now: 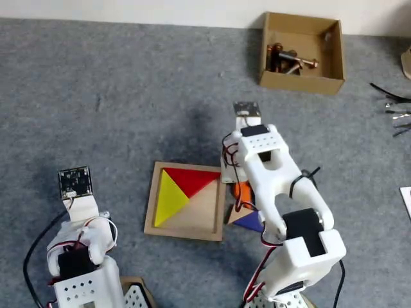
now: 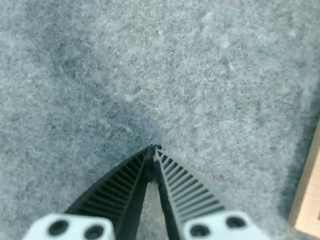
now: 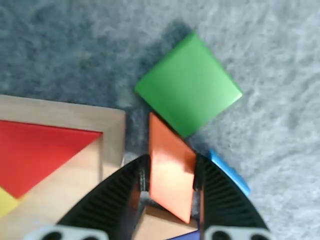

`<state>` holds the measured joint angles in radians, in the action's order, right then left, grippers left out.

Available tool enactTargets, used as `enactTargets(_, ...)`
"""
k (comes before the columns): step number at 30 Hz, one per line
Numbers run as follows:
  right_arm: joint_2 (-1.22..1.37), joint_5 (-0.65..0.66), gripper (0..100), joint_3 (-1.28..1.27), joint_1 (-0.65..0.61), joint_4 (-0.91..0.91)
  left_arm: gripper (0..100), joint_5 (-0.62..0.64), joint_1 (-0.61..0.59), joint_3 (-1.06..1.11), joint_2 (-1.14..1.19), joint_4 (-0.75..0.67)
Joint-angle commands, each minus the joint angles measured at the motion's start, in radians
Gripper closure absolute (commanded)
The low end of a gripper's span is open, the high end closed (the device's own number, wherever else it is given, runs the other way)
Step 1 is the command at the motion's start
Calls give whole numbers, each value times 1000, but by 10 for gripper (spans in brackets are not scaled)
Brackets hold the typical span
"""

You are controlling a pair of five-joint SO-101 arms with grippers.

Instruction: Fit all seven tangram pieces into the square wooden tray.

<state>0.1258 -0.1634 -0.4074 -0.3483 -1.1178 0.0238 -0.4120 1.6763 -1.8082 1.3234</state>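
- On the grey carpet (image 1: 96, 96), about mid-table, lies the square wooden tray (image 1: 151, 199), flat and facing up.
- Inside the tray a red triangle (image 1: 191, 179) sits against the far rim and a yellow triangle (image 1: 168, 199) against the left rim. The two meet along one edge, and the rest of the tray floor is bare wood.
- Just outside the tray's right rim, the right gripper (image 3: 171, 157) is pinching an orange piece (image 3: 172, 170), with one finger pressed against each of its long sides.
- A green square (image 3: 189, 92) lies on the carpet just beyond the orange piece, turned corner-on, and its nearest corner looks to touch the orange piece.
- A light blue piece (image 3: 227, 172) pokes out beside one finger of the right gripper, and most of it is hidden.
- A dark blue triangle (image 1: 250, 222) lies near the tray's near right corner, partly under the right arm (image 1: 276, 179).
- The left gripper (image 2: 154, 149) is pressed together at the tips and holds nothing. It hangs over bare carpet to the left of the tray, well apart from it.
- A cardboard box (image 1: 298, 83) stands at the far side of the table, with some metal parts (image 1: 289, 61) inside.
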Motion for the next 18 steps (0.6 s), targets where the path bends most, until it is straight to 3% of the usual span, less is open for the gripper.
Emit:
enactTargets(1,-13,17,860,2,21,8,995,11,-13,19,-5,3)
enactTargets(18,165,15,864,12,22,2,995,11,-13,19,-5,3)
